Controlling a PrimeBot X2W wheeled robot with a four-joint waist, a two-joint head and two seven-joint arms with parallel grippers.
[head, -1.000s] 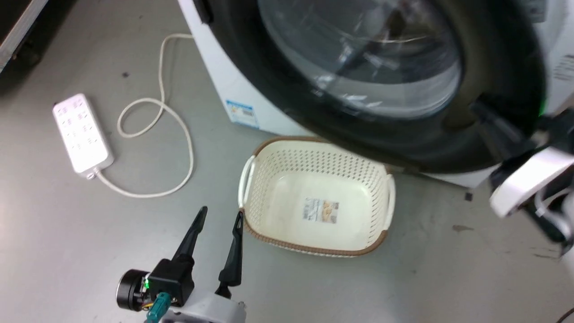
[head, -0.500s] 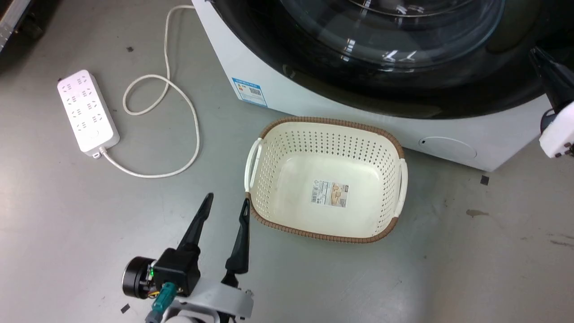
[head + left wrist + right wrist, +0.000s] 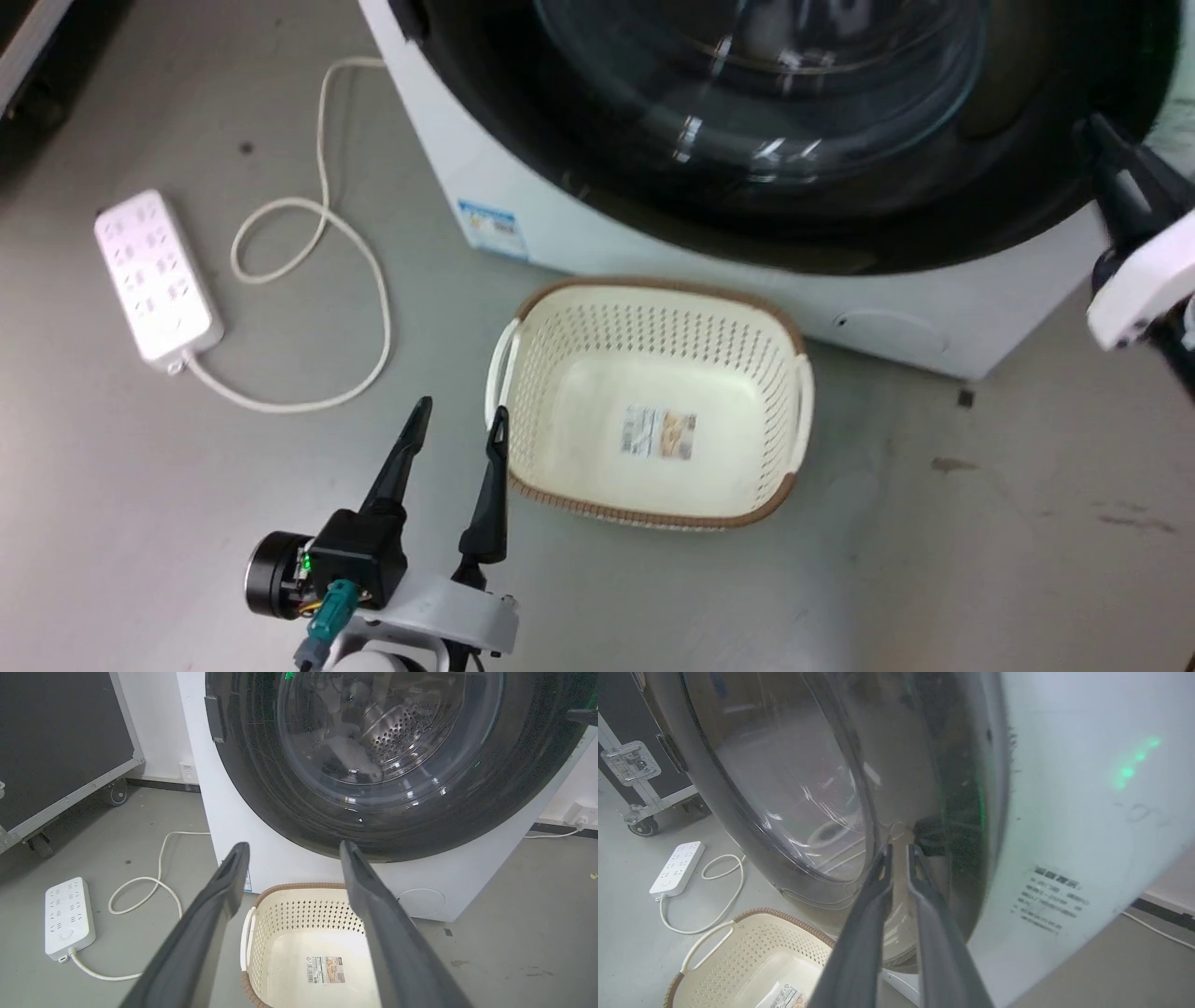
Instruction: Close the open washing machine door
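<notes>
Door (image 3: 373,756): blk rim, clear glass ctr.

The washing machine (image 3: 280,868), a white front-loader, stands at the far side of the scene, with a blue label (image 3: 493,227) low on the left of its front. The washing machine door (image 3: 261,788), round with a wide black rim and bulging clear glass, lies upright against the front. The perforated steel drum (image 3: 397,737) shows through the glass.
</notes>
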